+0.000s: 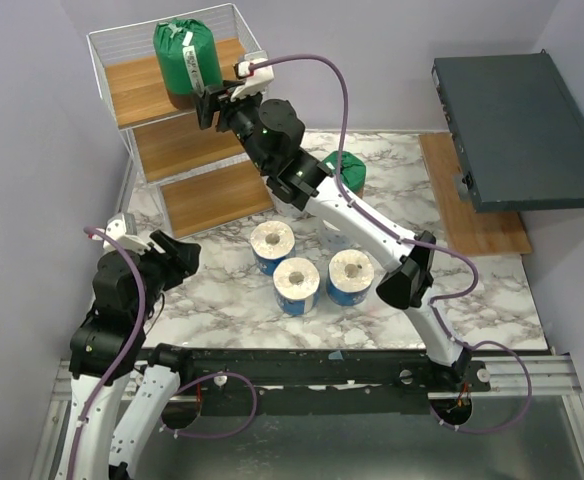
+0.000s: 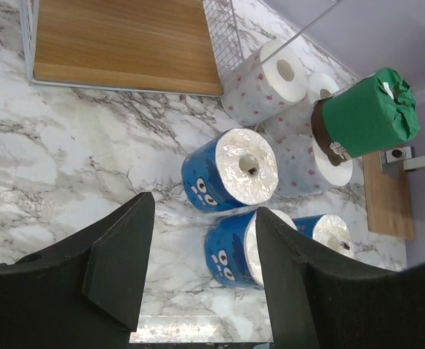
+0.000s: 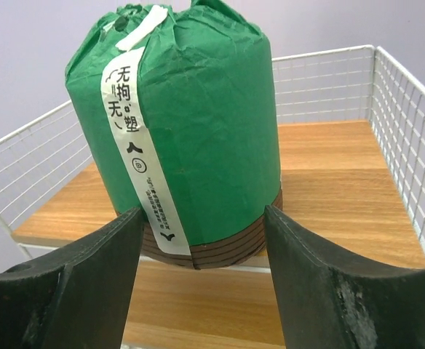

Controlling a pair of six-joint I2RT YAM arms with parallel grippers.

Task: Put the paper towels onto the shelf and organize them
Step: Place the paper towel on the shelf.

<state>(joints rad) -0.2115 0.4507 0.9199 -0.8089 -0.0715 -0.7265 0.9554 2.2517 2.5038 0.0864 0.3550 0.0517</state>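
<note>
A green-wrapped paper towel roll (image 1: 187,55) (image 3: 191,123) stands upright on the top board of the white wire shelf (image 1: 137,92) (image 3: 343,174). My right gripper (image 1: 210,105) (image 3: 201,240) is open, its fingers flanking the roll's brown base just in front of it. A second green roll (image 1: 347,170) (image 2: 365,116) stands on top of the white dotted rolls behind the right arm. Three blue-printed rolls (image 1: 272,245) (image 1: 297,285) (image 1: 350,277) (image 2: 231,169) stand mid-table. Three white dotted rolls (image 2: 263,80) (image 2: 300,163) stand beyond them. My left gripper (image 1: 177,250) (image 2: 205,276) hangs open and empty, left of the blue rolls.
A dark grey flat box (image 1: 517,130) lies on a wooden board (image 1: 472,215) at the right. The shelf's middle and bottom boards (image 2: 125,43) are bare. Walls close in the table on the left and behind.
</note>
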